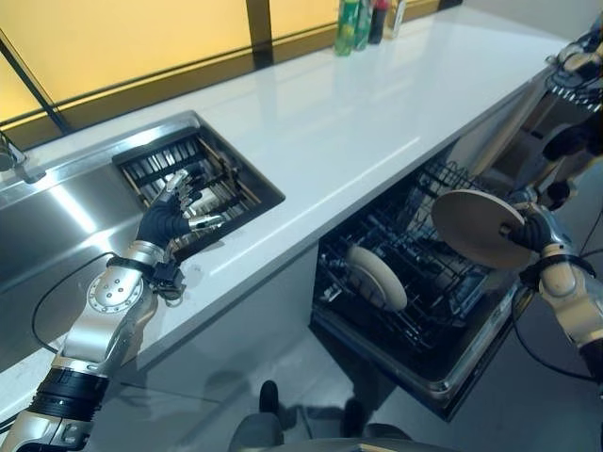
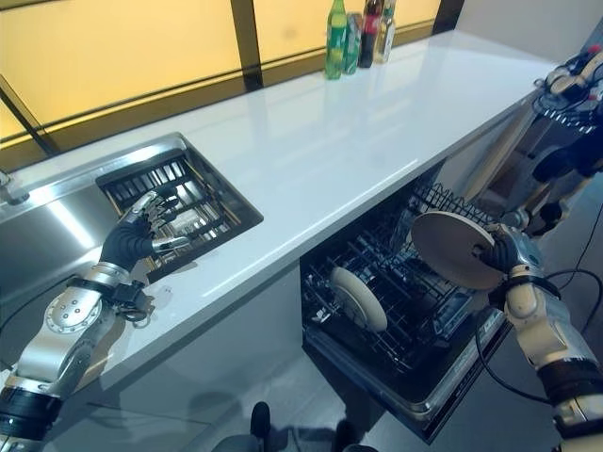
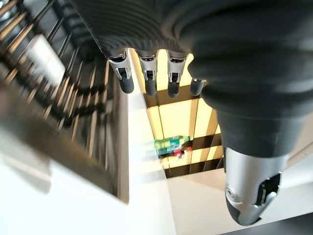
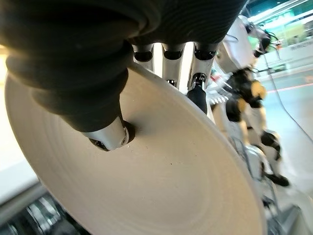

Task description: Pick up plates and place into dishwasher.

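Observation:
My right hand (image 1: 535, 232) pinches a cream plate (image 1: 476, 228) by its edge, holding it upright above the right side of the open dishwasher's lower rack (image 1: 429, 282). In the right wrist view the thumb (image 4: 105, 134) presses the plate's face (image 4: 161, 186) and the fingers curl behind its rim. A second cream plate (image 1: 377, 277) stands on edge in the rack's left part. My left hand (image 1: 168, 218) hovers open over the sink's black dish rack (image 1: 198, 179), fingers spread and holding nothing.
A white countertop (image 1: 358, 113) runs above the dishwasher. Bottles (image 1: 363, 24) stand at its far end by the window. A steel sink (image 1: 57, 221) lies left of the dish rack. Another robot (image 2: 570, 85) stands at the far right.

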Controlling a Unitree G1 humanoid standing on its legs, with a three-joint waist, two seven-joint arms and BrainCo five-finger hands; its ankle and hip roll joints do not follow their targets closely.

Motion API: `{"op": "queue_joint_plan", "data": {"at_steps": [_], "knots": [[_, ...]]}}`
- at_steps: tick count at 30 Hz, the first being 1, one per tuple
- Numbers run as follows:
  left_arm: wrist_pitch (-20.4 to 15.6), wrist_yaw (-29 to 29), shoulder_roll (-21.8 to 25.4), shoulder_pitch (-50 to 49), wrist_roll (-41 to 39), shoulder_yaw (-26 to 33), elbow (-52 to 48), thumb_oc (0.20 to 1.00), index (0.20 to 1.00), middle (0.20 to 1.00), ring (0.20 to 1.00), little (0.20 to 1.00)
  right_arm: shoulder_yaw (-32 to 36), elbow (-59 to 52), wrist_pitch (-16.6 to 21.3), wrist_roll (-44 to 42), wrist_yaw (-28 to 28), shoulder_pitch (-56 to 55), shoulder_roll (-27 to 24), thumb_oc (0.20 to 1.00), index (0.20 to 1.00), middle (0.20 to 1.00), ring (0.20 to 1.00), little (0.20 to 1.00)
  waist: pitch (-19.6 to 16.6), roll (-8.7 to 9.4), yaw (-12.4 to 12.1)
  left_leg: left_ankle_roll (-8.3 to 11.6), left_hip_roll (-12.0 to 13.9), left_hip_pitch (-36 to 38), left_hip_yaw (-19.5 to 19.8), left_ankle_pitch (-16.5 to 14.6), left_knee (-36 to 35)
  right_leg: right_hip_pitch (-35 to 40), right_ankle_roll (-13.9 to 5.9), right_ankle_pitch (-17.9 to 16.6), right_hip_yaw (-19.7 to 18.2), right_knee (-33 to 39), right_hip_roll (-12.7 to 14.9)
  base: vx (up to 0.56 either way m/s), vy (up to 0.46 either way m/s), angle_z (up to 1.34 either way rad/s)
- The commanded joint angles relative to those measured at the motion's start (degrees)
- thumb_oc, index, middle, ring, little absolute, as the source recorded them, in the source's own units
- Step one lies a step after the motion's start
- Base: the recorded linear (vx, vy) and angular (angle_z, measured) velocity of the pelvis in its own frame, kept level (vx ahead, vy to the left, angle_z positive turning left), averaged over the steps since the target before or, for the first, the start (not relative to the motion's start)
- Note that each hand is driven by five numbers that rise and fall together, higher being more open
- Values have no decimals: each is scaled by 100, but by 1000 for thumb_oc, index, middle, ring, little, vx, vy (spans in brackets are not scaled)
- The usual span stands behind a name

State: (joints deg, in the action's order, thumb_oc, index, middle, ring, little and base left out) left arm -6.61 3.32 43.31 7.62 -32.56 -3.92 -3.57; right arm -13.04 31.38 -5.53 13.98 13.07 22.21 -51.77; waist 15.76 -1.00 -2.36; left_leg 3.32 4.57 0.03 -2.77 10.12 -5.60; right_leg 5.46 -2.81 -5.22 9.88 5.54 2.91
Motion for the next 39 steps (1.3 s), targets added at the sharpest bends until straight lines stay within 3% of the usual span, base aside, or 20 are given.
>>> {"op": "queue_joint_plan", "data": {"at_steps": [1, 5, 15, 25, 30, 31, 32, 39], "knots": [[-471, 168, 231, 657, -496, -182, -389, 1000, 1000, 1000, 1000, 1000, -443, 304, -114, -150, 286, 1335, -496, 200, 200, 200, 200, 200, 447, 95, -250, -289, -533, 244, -14, -1023, 108, -250, -271, 215, 85, -84, 84, -127, -78, 9], [-517, 269, 243, 924, -797, -397, -446, 1000, 1000, 1000, 1000, 1000, -936, 1050, -197, -548, 160, 1982, -352, 200, 200, 200, 200, 200, 615, 5, -343, -269, -545, 64, 44, -964, 141, -412, -239, 181, 172, -130, 109, -93, -74, 10], [-579, 177, 255, 1355, -866, -585, -415, 1000, 1000, 1000, 1000, 1000, -1416, 2624, -122, -602, -136, 2821, 164, 200, 200, 200, 200, 200, 882, -275, -478, -249, -604, -303, 162, -840, 213, -793, -141, 189, 329, -293, 160, -54, -40, 11], [-501, 144, 187, 1453, -960, -579, -475, 1000, 1000, 1000, 1000, 1000, -1615, 3228, 68, -818, -809, 2999, 509, 200, 200, 200, 200, 200, 991, -439, -547, -234, -665, -427, 212, -768, 207, -971, -88, 211, 439, -405, 212, -13, -6, 2], [-416, 183, 142, 1455, -995, -599, -519, 1000, 1000, 1000, 1000, 1000, -1567, 3357, 204, -1076, -790, 3007, 646, 200, 200, 200, 200, 200, 1007, -494, -556, -229, -676, -427, 181, -764, 215, -985, -73, 213, 459, -425, 225, 0, 0, 0], [-416, 209, 142, 1436, -1018, -587, -509, 1000, 1000, 1000, 1000, 1000, -1526, 3344, 203, -1126, -740, 2995, 645, 548, 548, 548, 548, 548, 1004, -501, -553, -228, -674, -415, 176, -765, 210, -980, -72, 213, 466, -427, 227, 0, 0, 0], [-416, 218, 142, 1428, -1035, -578, -513, 1000, 1000, 1000, 1000, 1000, -1468, 3319, 238, -1276, -570, 2975, 646, 1000, 1000, 1000, 1000, 1000, 999, -504, -548, -227, -675, -406, 173, -767, 207, -974, -73, 210, 469, -427, 228, 0, 0, 0], [-485, 327, 13, 1098, -1047, -499, -568, 1000, 1000, 1000, 1000, 1000, -886, 2802, 227, -1707, 104, 2600, 504, 1000, 1000, 1000, 1000, 1000, 881, -419, -439, -235, -672, -220, 114, -848, 230, -839, -73, 224, 394, -430, 175, 29, 55, 0]]}}
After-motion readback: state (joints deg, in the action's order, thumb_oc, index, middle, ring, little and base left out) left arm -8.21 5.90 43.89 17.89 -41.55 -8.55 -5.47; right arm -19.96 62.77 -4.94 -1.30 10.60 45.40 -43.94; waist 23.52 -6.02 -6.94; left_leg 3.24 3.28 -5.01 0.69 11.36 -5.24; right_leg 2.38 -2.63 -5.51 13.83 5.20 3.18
